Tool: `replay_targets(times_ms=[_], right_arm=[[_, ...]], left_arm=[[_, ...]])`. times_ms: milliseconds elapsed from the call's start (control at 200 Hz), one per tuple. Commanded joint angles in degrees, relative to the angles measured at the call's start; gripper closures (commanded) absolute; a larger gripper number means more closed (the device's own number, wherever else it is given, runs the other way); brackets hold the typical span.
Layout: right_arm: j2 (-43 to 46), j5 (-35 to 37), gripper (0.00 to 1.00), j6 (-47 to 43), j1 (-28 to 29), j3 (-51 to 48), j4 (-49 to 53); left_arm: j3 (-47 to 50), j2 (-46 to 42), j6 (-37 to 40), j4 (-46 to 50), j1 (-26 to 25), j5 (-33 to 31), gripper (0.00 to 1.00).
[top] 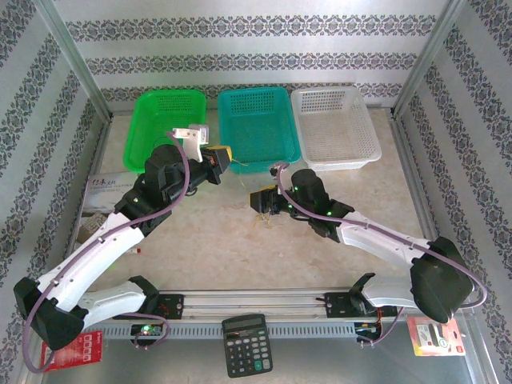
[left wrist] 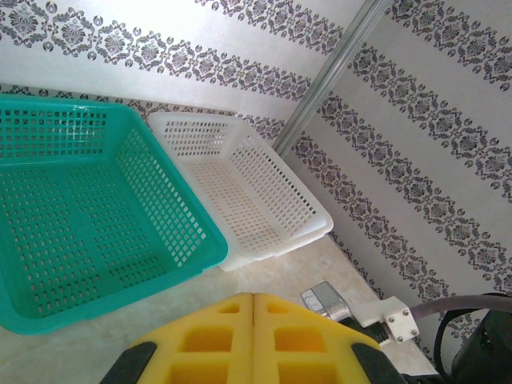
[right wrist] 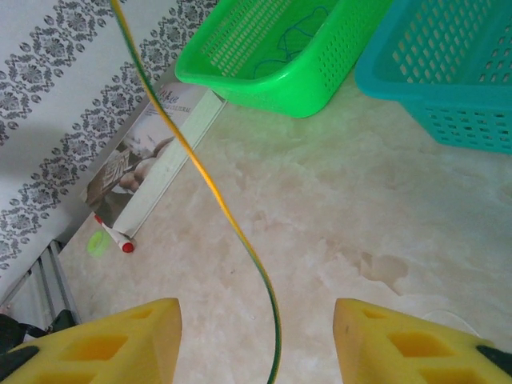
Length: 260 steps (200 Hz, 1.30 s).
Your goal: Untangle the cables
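Note:
The cables lie as a small clump of thin yellowish and pale strands [top: 261, 218] on the table, just in front of my right gripper [top: 258, 200]. In the right wrist view one yellow-green strand [right wrist: 212, 192] runs up from between the open fingers [right wrist: 144, 340] of my right gripper [right wrist: 256, 308] to the top left, touching neither pad. My left gripper [top: 226, 158] hovers near the teal basket's front edge. Its yellow pads [left wrist: 216, 340] are pressed together on my left gripper [left wrist: 254, 300], and a thin yellowish strand shows at their tips.
Three baskets line the back: green [top: 170, 93] with a thin bluish strand [right wrist: 288, 40] inside, teal [top: 254, 90] and white [top: 328, 90]. A flat box [top: 104, 196] and a marker [right wrist: 112, 238] lie at the left. A calculator [top: 246, 344] sits before the rail.

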State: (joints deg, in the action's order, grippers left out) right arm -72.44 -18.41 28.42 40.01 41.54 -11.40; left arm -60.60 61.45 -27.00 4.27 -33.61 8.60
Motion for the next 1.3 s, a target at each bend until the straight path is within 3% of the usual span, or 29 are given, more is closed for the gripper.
replay_targets(times_ms=[0, 125, 260, 440, 769, 1214, 1294], right_arm=[[-0.42, 1.01, 0.55, -0.50, 0.42, -0.54, -2.06], [-0.22, 1.34, 0.72, -0.48, 0.42, -0.84, -2.22], [0.66, 1.47, 1.00, -0.27, -0.21, -1.59, -1.97], [4.58, 1.88, 1.00, 0.34, -4.07, -4.11, -0.58], [16.17, 3.38, 1.00, 5.79, -19.80, -8.14, 3.96], [13.55, 1.49, 1.00, 8.23, -25.06, -0.61, 4.02], [11.39, 1.19, 1.00, 7.75, -24.98, 2.32, 4.18]], left_arm=[[-0.66, 0.05, -0.25, -2.51, 0.73, 0.32, 1.00], [-0.54, -0.10, -0.13, -2.46, 0.69, 0.20, 1.00], [-0.13, -0.40, 0.11, -2.10, 0.73, -0.65, 1.00], [1.71, -1.91, 1.06, -0.18, 0.75, -4.98, 1.00], [8.08, -5.74, -0.59, -0.95, 2.22, -8.91, 1.00], [9.53, -6.09, -0.99, -0.60, 2.48, -8.44, 1.00], [9.93, -6.05, -1.17, -1.45, 2.57, -8.10, 0.90]])
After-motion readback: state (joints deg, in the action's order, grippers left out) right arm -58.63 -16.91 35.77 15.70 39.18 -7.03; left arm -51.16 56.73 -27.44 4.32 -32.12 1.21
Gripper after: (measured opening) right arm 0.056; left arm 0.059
